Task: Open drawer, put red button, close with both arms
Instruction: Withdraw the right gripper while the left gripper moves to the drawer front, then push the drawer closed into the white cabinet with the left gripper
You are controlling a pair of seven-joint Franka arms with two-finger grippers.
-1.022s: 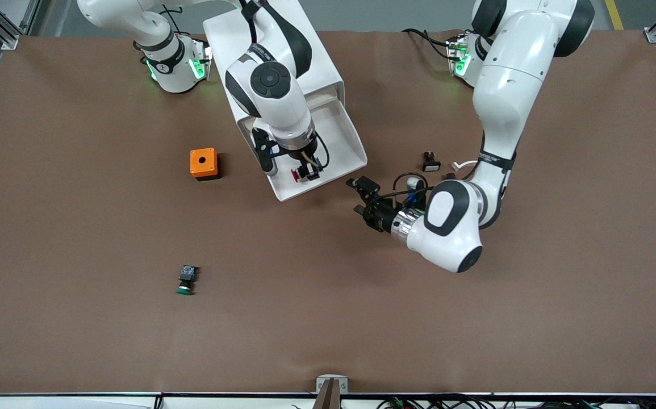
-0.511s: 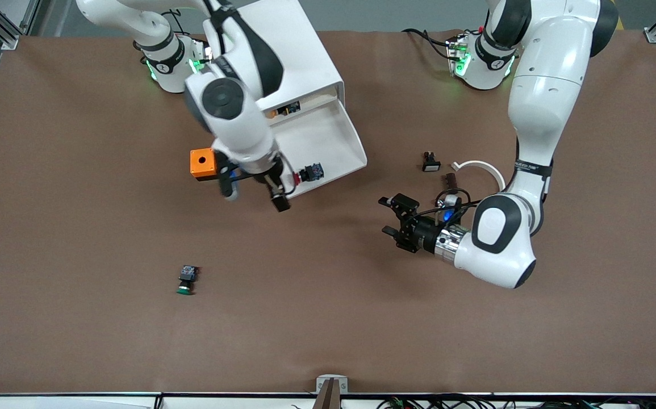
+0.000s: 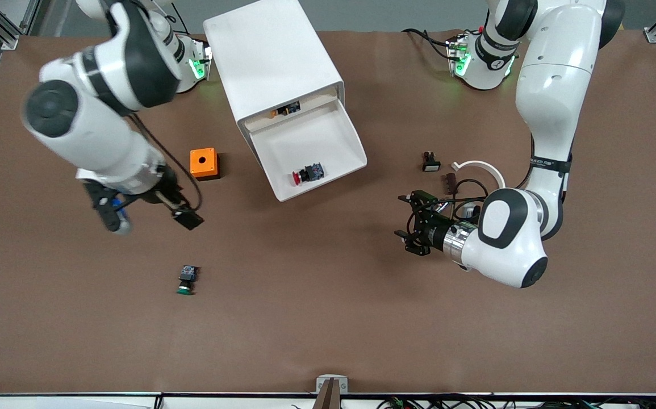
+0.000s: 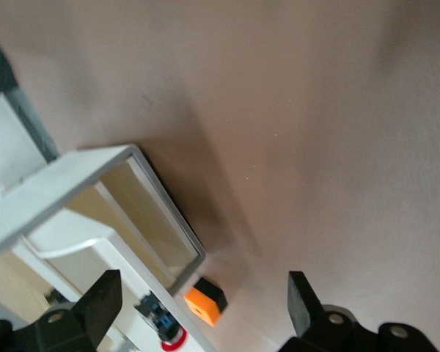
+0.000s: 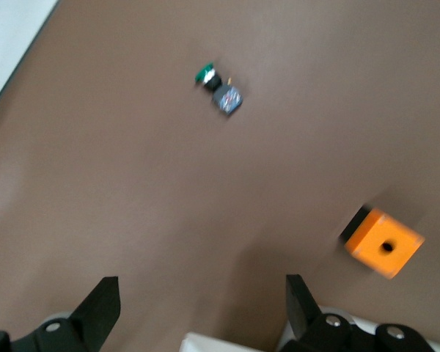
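The white cabinet (image 3: 274,57) stands between the arm bases with one drawer (image 3: 339,128) pulled open. The red button (image 3: 306,174) lies in the drawer near its front lip, free of both grippers. It also shows in the left wrist view (image 4: 166,334), inside the drawer (image 4: 73,176). My right gripper (image 3: 183,216) is open and empty over bare table between the orange box and the green button. My left gripper (image 3: 410,223) is open and empty, well above the table toward the left arm's end from the drawer, pointing at it. Both grippers show open in their wrist views (image 4: 204,304) (image 5: 202,306).
An orange box (image 3: 203,163) with a hole sits beside the drawer toward the right arm's end. A green-capped button (image 3: 187,280) lies nearer the front camera. A small black-and-white part (image 3: 430,162), a white ring (image 3: 478,166) and a dark piece (image 3: 450,179) lie by the left arm.
My right gripper let go of the red button in the drawer and swung away toward the right arm's end. My left gripper drew back from the drawer's corner.
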